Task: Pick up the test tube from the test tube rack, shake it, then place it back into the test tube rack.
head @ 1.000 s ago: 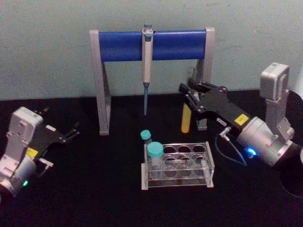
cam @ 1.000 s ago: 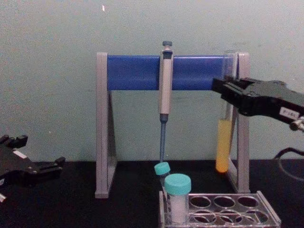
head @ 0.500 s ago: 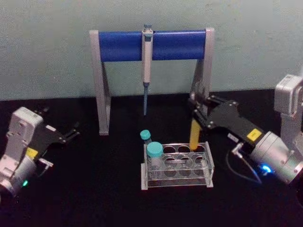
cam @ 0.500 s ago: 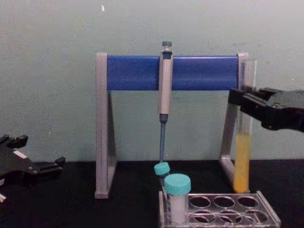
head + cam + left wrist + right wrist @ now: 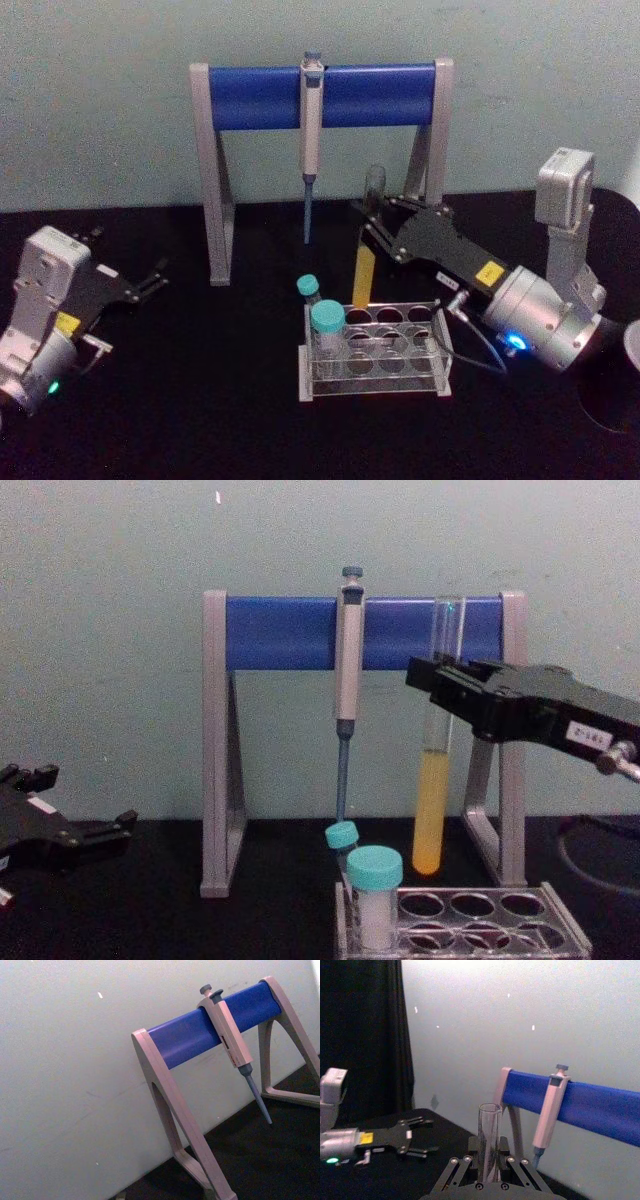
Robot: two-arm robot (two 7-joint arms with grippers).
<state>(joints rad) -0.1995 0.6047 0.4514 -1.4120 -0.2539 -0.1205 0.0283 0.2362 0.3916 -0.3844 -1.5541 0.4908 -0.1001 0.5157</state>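
The test tube (image 5: 433, 800) is up in the air, not in the rack. Its round bottom hangs just above the back row of holes, the top leans a bit to the right, and there's yellow-orange liquid in the lower part. Biggest thing around is the grey-and-blue stand (image 5: 260, 97) at the back of the black table (image 5: 200, 400). The right claw (image 5: 375, 222) is clamped on the tube's clear upper part. The left claw (image 5: 150, 280) sits off to the left, fingers spread, holding nothing. The clear rack (image 5: 380, 385) sits front and centre. A pipette (image 5: 311, 130) hangs from the stand. One teal-capped tube (image 5: 327, 325) stands in the rack's left end, and another (image 5: 308, 288) is just behind it.
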